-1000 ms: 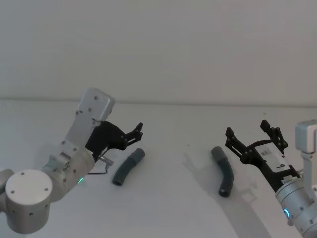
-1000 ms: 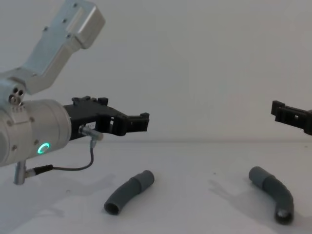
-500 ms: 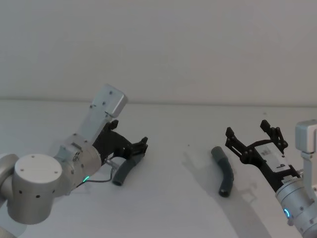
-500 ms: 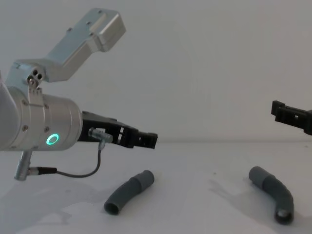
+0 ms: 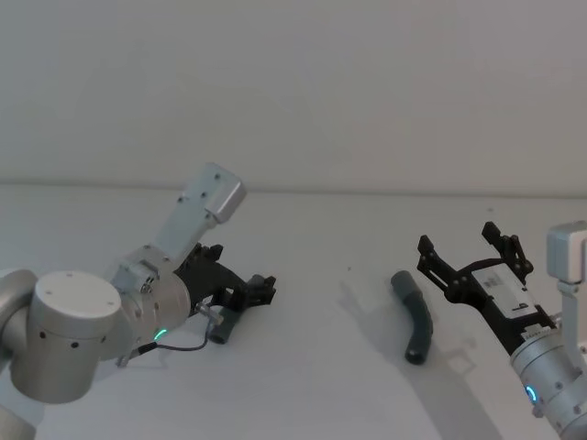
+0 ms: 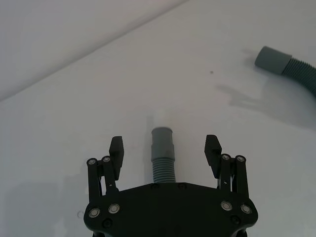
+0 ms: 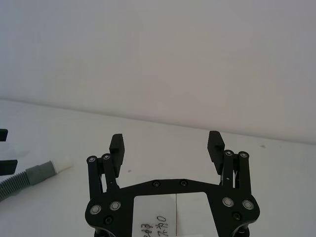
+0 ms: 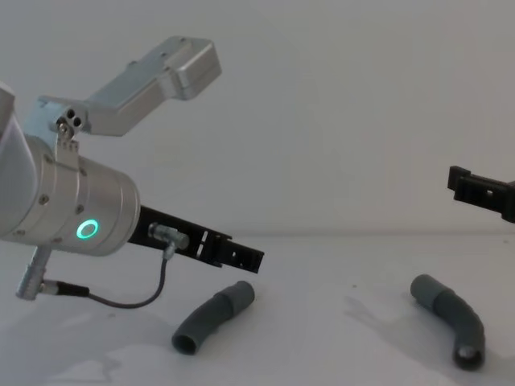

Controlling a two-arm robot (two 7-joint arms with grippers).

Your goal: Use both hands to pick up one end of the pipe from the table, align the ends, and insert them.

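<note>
Two pipe pieces lay apart on the table (image 5: 321, 385), and of two spread-open grippers, the left gripper (image 8: 248, 257) had dipped closer over the left piece (image 8: 213, 316), while the right gripper (image 5: 459, 238) stayed hovering near the right piece (image 5: 417, 325).

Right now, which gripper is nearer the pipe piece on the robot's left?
Left. The left gripper hovers just above the left pipe piece, open fingers either side of its collared end. The right gripper hangs open far across the table, near the other pipe piece.
</note>
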